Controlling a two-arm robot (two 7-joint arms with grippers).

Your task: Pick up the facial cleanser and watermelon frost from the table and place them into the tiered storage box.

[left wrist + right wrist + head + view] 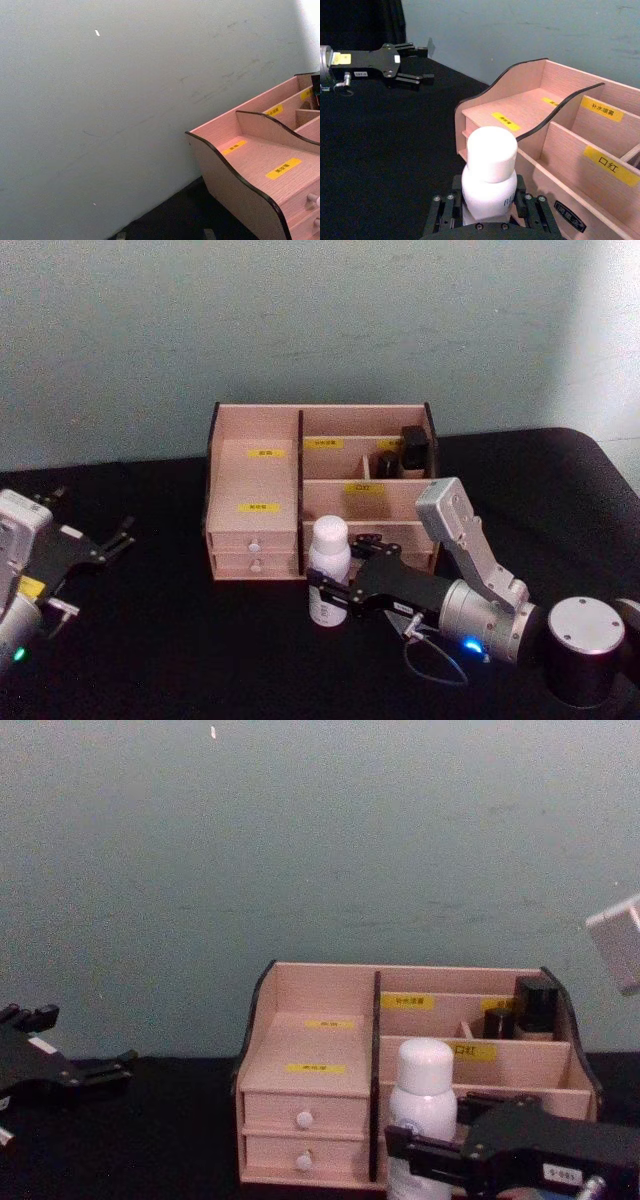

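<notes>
A white bottle with a round white cap, the facial cleanser (328, 565) (489, 172) (421, 1100), stands upright just in front of the tiered storage box (258, 435) (520, 85) (310, 988) (240, 175), near its middle divider. My right gripper (330, 602) (488, 212) (432, 1152) is shut on the bottle's body. Whether the bottle's base touches the table is hidden. I cannot pick out the watermelon frost. My left gripper (92, 518) (422, 62) (85, 1040) is parked open over the table at the far left.
Small dark items (413, 448) (535, 1003) stand in the box's back right compartments. Two white-knobbed drawers (254, 552) face me at the box's lower left. A black cloth (170, 640) covers the table, and a pale wall rises close behind the box.
</notes>
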